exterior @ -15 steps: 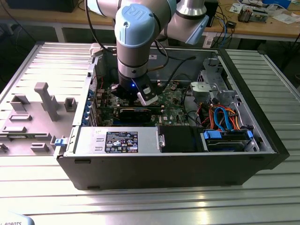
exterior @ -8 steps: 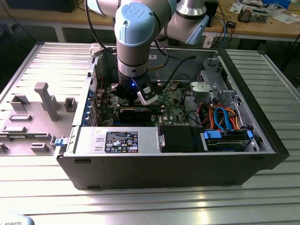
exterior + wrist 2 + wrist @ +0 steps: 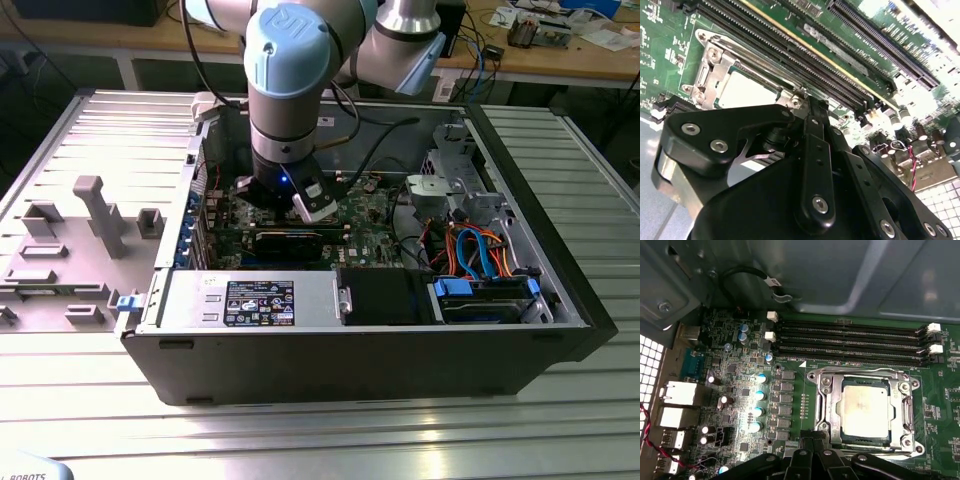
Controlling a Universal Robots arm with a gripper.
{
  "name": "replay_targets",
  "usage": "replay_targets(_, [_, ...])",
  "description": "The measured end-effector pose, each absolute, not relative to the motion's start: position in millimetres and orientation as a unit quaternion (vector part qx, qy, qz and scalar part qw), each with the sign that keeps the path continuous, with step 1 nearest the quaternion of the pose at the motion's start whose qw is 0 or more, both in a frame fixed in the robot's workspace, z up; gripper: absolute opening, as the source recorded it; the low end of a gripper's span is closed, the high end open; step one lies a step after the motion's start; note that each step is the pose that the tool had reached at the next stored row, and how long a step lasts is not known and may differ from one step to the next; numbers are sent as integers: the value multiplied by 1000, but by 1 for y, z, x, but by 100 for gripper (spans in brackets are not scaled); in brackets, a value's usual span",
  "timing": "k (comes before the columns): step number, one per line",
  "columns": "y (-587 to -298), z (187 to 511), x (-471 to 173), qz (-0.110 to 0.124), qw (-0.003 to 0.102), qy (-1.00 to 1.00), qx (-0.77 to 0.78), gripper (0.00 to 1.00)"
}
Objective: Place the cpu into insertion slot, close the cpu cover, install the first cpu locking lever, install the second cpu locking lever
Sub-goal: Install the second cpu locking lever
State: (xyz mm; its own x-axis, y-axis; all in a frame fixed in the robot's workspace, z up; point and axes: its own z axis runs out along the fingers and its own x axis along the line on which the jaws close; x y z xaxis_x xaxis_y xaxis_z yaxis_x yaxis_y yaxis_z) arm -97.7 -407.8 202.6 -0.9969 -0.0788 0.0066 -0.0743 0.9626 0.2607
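Reaching down into the open case (image 3: pixel 560 300), the arm holds its gripper (image 3: pixel 285 200) low over the board (image 3: pixel 370 215) in the exterior view, hiding the socket beneath it. The first wrist view shows what that view cannot: the cpu (image 3: pixel 865 409) lies flat in the slot (image 3: pixel 826 407), framed by the silver cover (image 3: pixel 904 412), just below the long memory slots (image 3: pixel 850 342), with the fingertips (image 3: pixel 812 444) at the slot's near edge, likely working the lever there. In the second wrist view the fingers (image 3: pixel 817 150) appear drawn together against that same corner, the cpu (image 3: pixel 742 90) beside them; what, if anything, they pinch cannot be told.
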Motion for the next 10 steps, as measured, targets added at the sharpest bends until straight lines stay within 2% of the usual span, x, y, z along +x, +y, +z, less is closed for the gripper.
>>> replay_targets(10, [-408, 198, -98, -136, 8, -990, 39, 11])
